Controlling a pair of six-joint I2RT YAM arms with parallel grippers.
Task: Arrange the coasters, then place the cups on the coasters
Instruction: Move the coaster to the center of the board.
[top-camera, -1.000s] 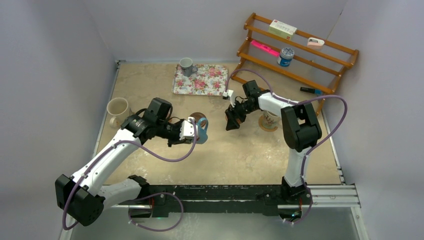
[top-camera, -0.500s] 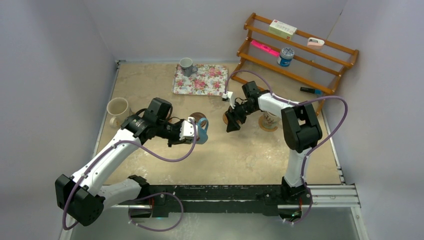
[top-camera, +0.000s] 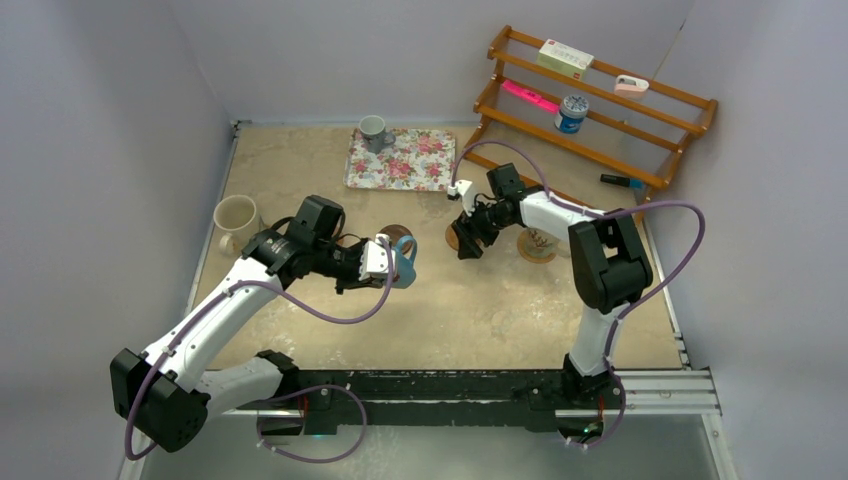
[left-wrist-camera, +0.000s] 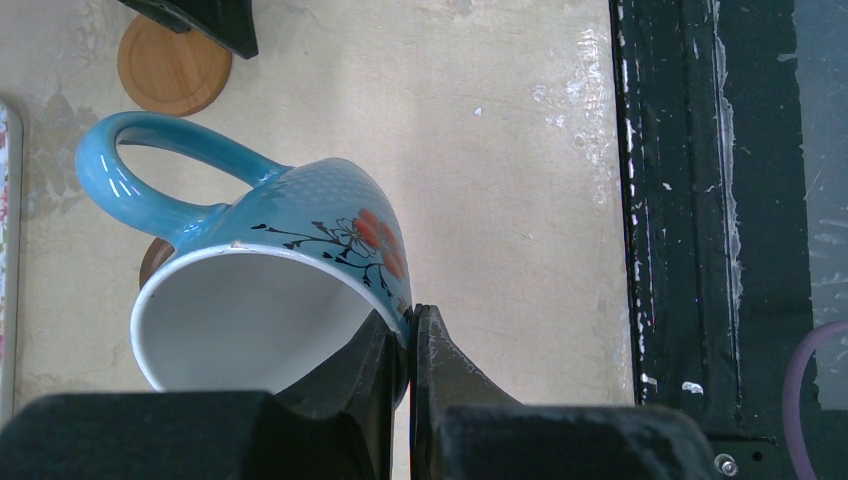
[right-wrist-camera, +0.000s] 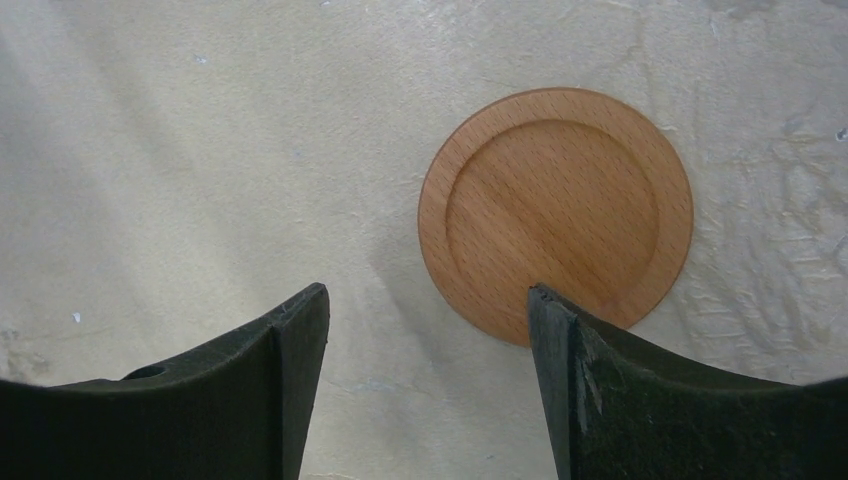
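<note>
While the left gripper (left-wrist-camera: 410, 320) pinches the blue cup (left-wrist-camera: 300, 230) by its rim, the right gripper (right-wrist-camera: 425, 300) is spread above a coaster (right-wrist-camera: 556, 212). It should center first, then close.

Four mugs: cream mug (top-camera: 235, 215) left, small grey mug (top-camera: 372, 127) far, blue mug (top-camera: 403, 262) centre, printed mug (top-camera: 541, 238) right. Four coasters: dark coaster (top-camera: 397, 233), wooden coaster (right-wrist-camera: 556, 200), third coaster (top-camera: 527, 256) beneath the printed mug, fourth coaster partly hidden under the left arm. One floral tray (top-camera: 410, 165), one wooden rack (top-camera: 707, 112).
</note>
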